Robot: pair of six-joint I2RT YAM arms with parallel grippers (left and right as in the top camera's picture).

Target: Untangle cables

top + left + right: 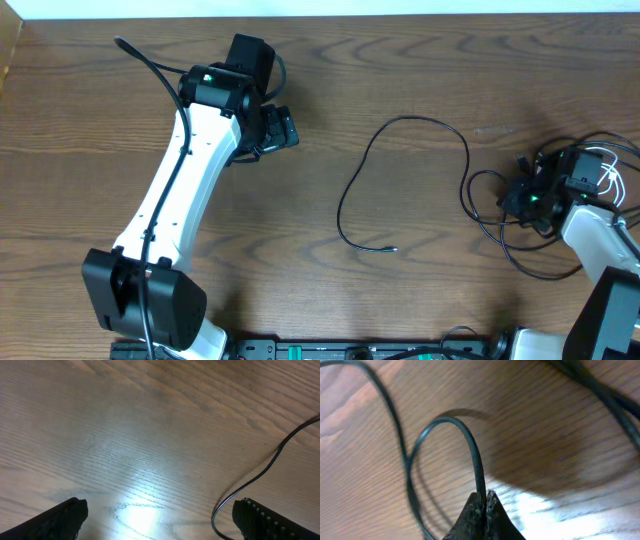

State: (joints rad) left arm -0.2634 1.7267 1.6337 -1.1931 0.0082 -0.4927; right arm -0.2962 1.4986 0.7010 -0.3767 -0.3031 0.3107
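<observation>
A long thin black cable lies in an open loop at the table's middle, its small plug end toward the front. A tangle of black cables lies at the right, with a white cable by the right arm. My right gripper is shut on a black cable, which arches up from between its fingertips. My left gripper is open and empty over bare wood left of the loop; the black cable passes just inside its right finger.
The wooden table carries both arms. The left arm stretches diagonally across the left half. A thicker black wire runs along it. The right arm base stands at the front right corner.
</observation>
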